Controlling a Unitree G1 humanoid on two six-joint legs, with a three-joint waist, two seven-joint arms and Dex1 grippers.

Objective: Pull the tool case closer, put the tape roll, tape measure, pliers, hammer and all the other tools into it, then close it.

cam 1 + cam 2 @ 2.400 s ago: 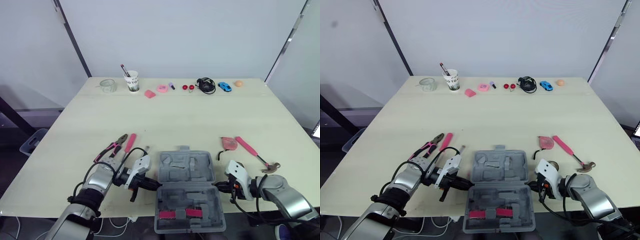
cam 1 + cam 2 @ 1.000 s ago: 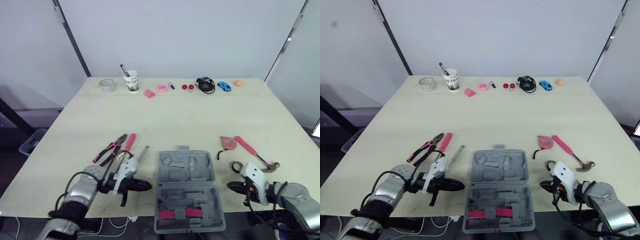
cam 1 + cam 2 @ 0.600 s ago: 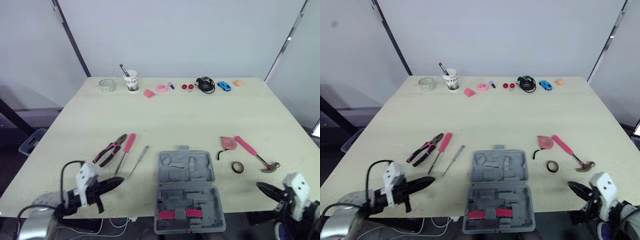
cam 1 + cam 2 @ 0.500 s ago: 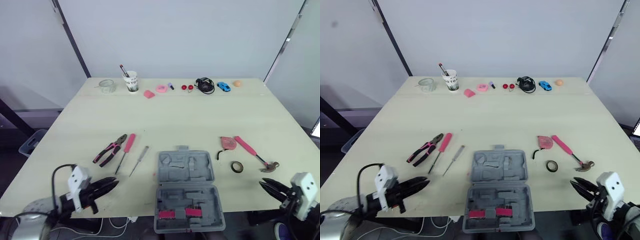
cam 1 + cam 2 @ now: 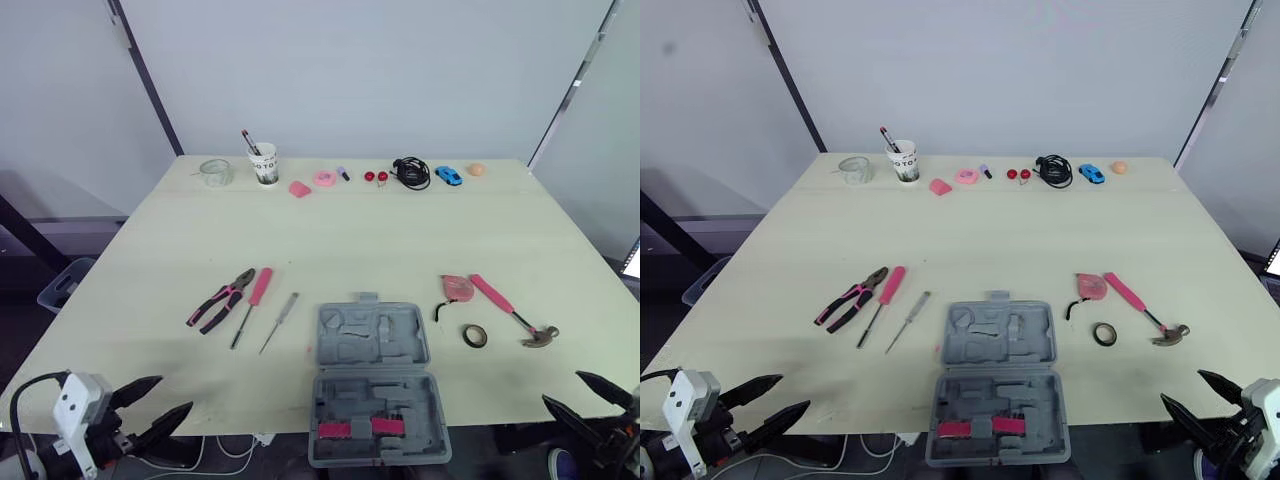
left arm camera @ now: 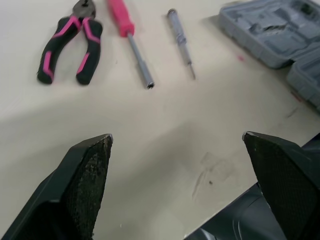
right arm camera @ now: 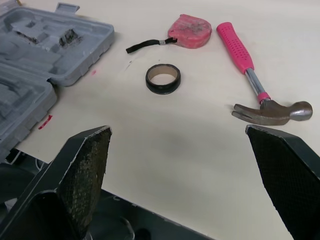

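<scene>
The grey tool case (image 5: 372,340) lies open and flat at the table's front middle, with pink latches on its near half. Left of it lie the pink-and-black pliers (image 6: 67,45), a pink-handled driver (image 6: 125,27) and a thin grey screwdriver (image 6: 181,40). Right of it lie the pink tape measure (image 7: 190,37), the black tape roll (image 7: 163,79) and the pink-handled hammer (image 7: 255,85). My left gripper (image 5: 175,392) hangs open over the tabletop at the front left corner, holding nothing. My right gripper (image 5: 561,386) is open and empty over the tabletop at the front right.
Along the table's back edge (image 5: 350,158) stand a glass jar (image 5: 215,171), a paper cup with pens (image 5: 263,161), small pink items (image 5: 322,177), a black cable (image 5: 411,170), a blue toy car (image 5: 449,174) and an orange ball (image 5: 477,169). Bare tabletop lies between that row and the tools.
Both arms have drawn back from the case's sides to the table's front corners. Both grippers went from shut to wide open. The tape roll came into view where the right gripper had been.
</scene>
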